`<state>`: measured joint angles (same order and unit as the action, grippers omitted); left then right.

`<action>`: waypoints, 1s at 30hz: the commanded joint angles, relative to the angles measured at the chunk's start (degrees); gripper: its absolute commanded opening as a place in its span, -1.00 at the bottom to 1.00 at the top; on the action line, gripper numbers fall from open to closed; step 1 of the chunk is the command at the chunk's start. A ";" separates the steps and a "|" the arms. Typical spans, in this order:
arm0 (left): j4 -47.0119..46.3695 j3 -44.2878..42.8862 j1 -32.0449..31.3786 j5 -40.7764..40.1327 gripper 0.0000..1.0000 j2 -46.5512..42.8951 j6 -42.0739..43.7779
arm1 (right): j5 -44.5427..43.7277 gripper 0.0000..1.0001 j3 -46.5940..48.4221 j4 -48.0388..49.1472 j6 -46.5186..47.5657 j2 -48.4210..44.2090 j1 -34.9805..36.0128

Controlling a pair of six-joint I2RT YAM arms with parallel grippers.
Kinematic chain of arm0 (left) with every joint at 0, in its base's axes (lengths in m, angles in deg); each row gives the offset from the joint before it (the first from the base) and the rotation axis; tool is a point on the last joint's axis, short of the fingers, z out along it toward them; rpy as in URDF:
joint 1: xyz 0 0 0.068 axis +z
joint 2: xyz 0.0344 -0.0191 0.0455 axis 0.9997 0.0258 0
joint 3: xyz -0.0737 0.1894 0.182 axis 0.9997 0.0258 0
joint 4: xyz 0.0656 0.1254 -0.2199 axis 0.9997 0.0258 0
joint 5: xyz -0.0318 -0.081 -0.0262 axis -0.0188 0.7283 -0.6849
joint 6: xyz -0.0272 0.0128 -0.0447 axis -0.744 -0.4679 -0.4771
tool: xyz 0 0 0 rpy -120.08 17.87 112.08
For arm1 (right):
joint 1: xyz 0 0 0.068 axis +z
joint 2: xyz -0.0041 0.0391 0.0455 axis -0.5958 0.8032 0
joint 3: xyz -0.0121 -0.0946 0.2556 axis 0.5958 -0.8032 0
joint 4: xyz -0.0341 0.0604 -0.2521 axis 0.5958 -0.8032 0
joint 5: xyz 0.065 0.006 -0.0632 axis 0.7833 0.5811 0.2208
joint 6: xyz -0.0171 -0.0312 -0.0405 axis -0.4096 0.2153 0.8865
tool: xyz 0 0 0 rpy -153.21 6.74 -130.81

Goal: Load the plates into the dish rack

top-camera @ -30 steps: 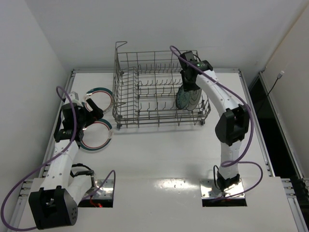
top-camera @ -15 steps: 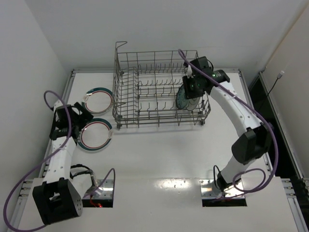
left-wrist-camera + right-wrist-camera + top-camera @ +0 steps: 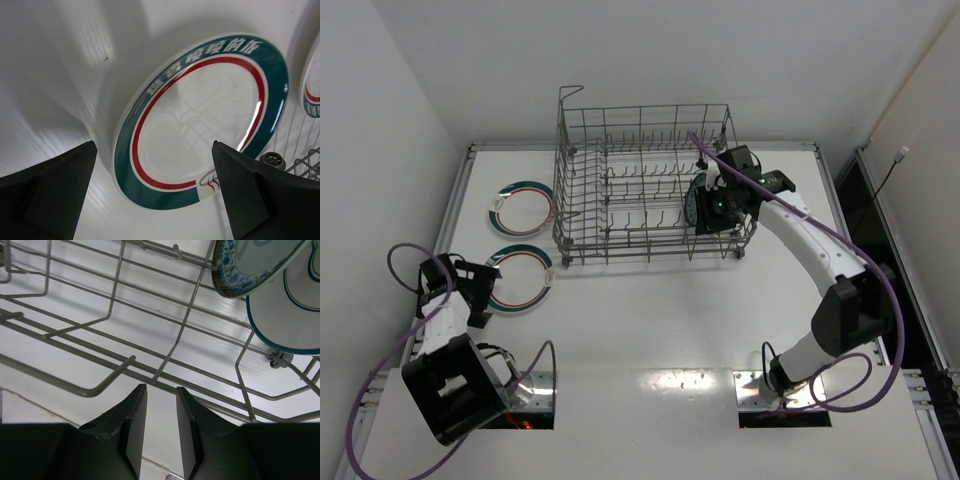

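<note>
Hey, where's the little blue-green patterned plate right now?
In the top view the blue-green plate stands on edge at the right end of the dish rack, with a white teal-rimmed plate right beside it.

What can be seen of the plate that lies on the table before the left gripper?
The plate is round, white and glossy, like glazed ceramic. A wide dark teal band with white characters runs round its rim, with a thin red ring inside it and a small logo near one edge. It lies flat on the table. The open left gripper faces it without touching it.
</note>
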<state>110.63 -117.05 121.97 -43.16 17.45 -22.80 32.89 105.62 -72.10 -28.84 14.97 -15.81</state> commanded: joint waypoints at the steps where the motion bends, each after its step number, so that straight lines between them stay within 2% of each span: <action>1: -0.82 2.12 1.44 2.58 1.00 1.10 -2.87 | 2.12 -0.45 -0.38 3.32 -0.44 -2.59 -0.10; 3: -1.35 3.27 2.05 3.21 0.95 3.98 -2.87 | 2.64 -0.45 0.76 3.32 -0.44 -2.59 -0.10; 9: -3.37 5.81 3.11 4.52 0.56 11.82 -0.68 | 2.65 -0.45 1.38 2.18 -0.44 -2.06 -0.10; 12: -3.99 5.82 3.73 6.19 0.16 15.07 0.99 | 2.65 -0.45 0.76 2.18 -0.44 -2.06 -0.10; 13: -3.99 5.82 4.42 6.19 -0.06 15.08 1.96 | 3.17 -0.45 0.15 2.18 -0.44 -2.06 -0.62; 15: -2.95 5.30 4.43 6.19 -0.21 15.61 3.11 | 3.70 -0.45 0.15 2.18 -0.44 -2.58 -0.63; 18: -1.63 3.81 4.96 6.19 -0.56 14.90 3.73 | 3.70 -0.45 -0.38 1.57 -0.96 -2.59 -1.15; 19: -0.75 2.93 4.96 6.19 -0.74 13.16 4.25 | 3.70 -0.45 -0.38 1.56 -0.97 -2.59 -1.15; 22: 1.97 0.21 4.96 8.65 -0.99 9.56 4.25 | 3.70 -0.45 0.15 1.04 -0.97 -2.59 -1.15; 25: 6.88 -3.13 4.96 9.97 -1.00 5.60 4.25 | 4.23 -0.45 0.85 1.03 -0.97 -2.59 -1.15; 27: 9.62 -7.79 4.96 8.05 -1.00 1.03 3.73 | 4.93 -0.45 1.38 1.03 -1.58 -2.59 -1.15; 30: 14.81 -14.30 3.81 7.51 -1.00 0.49 3.12 | 5.98 -0.45 1.38 1.03 -2.11 -3.11 -1.15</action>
<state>118.70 -125.51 126.43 -33.02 19.59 -19.28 36.63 105.62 -71.51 -29.62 13.90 -16.67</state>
